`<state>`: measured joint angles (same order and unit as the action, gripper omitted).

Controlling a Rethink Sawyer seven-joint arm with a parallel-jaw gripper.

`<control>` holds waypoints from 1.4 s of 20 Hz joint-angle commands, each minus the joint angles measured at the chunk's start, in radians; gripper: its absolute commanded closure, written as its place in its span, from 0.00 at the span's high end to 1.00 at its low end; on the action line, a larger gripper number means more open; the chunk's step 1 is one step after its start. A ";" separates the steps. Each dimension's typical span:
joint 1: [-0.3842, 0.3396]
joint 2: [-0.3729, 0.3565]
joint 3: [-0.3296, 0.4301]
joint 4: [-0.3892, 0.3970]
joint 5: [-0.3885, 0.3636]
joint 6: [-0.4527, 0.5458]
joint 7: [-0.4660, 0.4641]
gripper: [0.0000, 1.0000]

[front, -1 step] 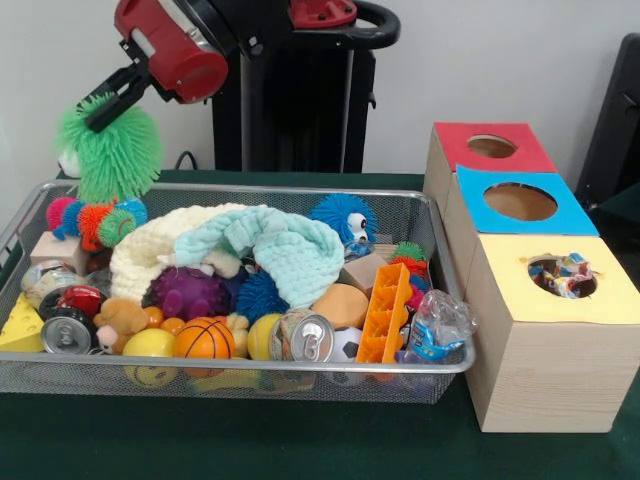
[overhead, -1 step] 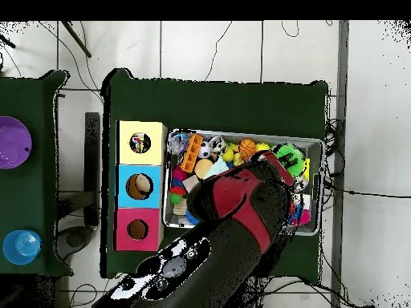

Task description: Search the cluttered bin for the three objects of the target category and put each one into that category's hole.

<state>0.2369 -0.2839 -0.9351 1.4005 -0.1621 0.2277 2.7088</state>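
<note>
Front view: gripper (front, -1 step: pixel 100 110) clamps green spiky ball (front, -1 step: pixel 110 152) above bin (front, -1 step: pixel 420 215).

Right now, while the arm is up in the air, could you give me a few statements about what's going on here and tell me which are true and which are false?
1. The gripper holds a fuzzy green toy above the wire bin. True.
2. The box with the yellow top has something colourful showing in its hole. True.
3. The orange basketball sits inside the box with the red top. False: it lies in the bin.
4. The bin is nearly empty. False: it is crowded with toys, cans and cloth.
5. The box with the blue top stands between the red and yellow ones. True.
</note>
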 commanded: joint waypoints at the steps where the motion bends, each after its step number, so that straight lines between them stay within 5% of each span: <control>1: -0.025 0.019 0.051 0.055 0.072 -0.031 0.176 0.00; 5: -0.022 0.023 0.049 0.059 0.085 -0.034 0.182 0.00; 6: -0.026 0.015 0.060 0.067 0.095 -0.034 0.180 1.00; 28: -0.038 0.007 0.070 0.052 0.088 -0.037 0.137 1.00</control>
<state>0.2309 -0.2893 -0.9412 1.4027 -0.1199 0.2277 2.7088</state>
